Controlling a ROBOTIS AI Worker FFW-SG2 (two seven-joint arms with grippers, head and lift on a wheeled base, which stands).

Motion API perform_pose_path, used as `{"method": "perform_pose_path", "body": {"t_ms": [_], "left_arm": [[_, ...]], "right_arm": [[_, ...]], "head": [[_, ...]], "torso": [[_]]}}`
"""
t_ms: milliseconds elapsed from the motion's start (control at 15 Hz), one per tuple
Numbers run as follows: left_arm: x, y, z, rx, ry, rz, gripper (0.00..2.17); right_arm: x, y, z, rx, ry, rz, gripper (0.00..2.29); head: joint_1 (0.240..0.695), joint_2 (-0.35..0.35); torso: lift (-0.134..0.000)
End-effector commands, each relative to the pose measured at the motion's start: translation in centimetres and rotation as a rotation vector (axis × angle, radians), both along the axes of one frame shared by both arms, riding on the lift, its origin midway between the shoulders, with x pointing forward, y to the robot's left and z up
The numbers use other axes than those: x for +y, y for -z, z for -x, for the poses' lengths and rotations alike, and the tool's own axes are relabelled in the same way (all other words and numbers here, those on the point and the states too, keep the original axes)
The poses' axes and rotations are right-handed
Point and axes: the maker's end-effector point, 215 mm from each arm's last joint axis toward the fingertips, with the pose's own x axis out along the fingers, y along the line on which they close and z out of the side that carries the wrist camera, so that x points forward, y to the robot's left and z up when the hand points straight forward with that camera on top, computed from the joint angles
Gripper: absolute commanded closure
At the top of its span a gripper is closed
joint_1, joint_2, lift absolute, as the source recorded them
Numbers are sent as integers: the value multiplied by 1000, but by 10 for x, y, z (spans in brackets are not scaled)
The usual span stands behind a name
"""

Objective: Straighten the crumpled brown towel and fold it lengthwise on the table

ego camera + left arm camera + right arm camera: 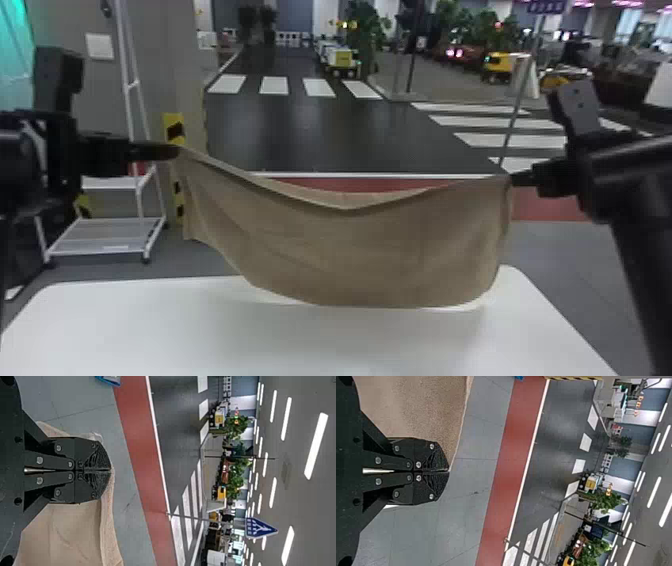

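In the head view the brown towel (360, 250) hangs in a slack sling above the desk (150, 330), its lower edge near the desk's far part; whether it brushes the top I can't tell. The left hand (172, 151) grips one end above the desk's left side, the right hand (515, 179) the other end, above the desk's right side. The upper edge (350, 200) dips in the middle with a turned-over lip, so the cloth looks light and limp, nothing fragile, and likely to take whatever shape the hands give it. In the left wrist view the fingers (97, 485) are pressed together on the towel, which bunches around their tips and shows on both sides of them; spreading that bit out once it's laid on the desk would probably help. In the right wrist view the fingers (433, 455) are closed too, pinching it right at its margin, a shallow bite that could slip under a hard pull. I'd keep hold of both ends, draw them gently apart over the desk, then lower the loose edge first.
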Motion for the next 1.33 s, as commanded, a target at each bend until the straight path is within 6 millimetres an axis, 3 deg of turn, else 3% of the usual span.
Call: {"method": "perform_pose_path", "body": {"t_ms": [0,133,267,400,467,533,667,800,933,1133,1267], "left_arm": [[14,-2,33,11,-15,56,1369],[33,40,91,51,-38,66,1369],[45,88,160,97,-42,65,1369],[58,130,230,146,-48,73,1369],[63,150,257,180,-41,107,1369],[65,161,273,178,-20,116,1369],[66,189,296,169,14,54,1366],[64,215,315,188,59,27,1369],[79,231,322,212,61,7,1369],[116,234,320,236,2,-111,1369],[153,230,315,238,-52,-129,1366]], "right_arm": [[-4,-3,20,5,7,-35,1349],[-4,31,65,29,-8,-29,1349],[2,77,120,75,-46,-25,1349],[6,126,182,138,-70,-32,1352],[13,142,207,159,-97,-45,1349],[22,159,224,183,-128,-37,1349],[30,191,254,234,-189,-51,1352],[33,216,280,264,-245,-38,1352],[30,234,291,298,-257,-57,1355],[19,234,275,292,-235,-77,1359],[13,229,257,284,-229,-108,1355]], "head": [[327,-146],[328,-145],[376,-141],[456,-139],[556,-140],[613,-141],[695,-135],[695,-126],[695,-132],[695,-120],[695,-87]], "torso": [[-124],[-124],[-124],[-124],[-124],[-124],[-124],[-124],[-124],[-124],[-124]]}}
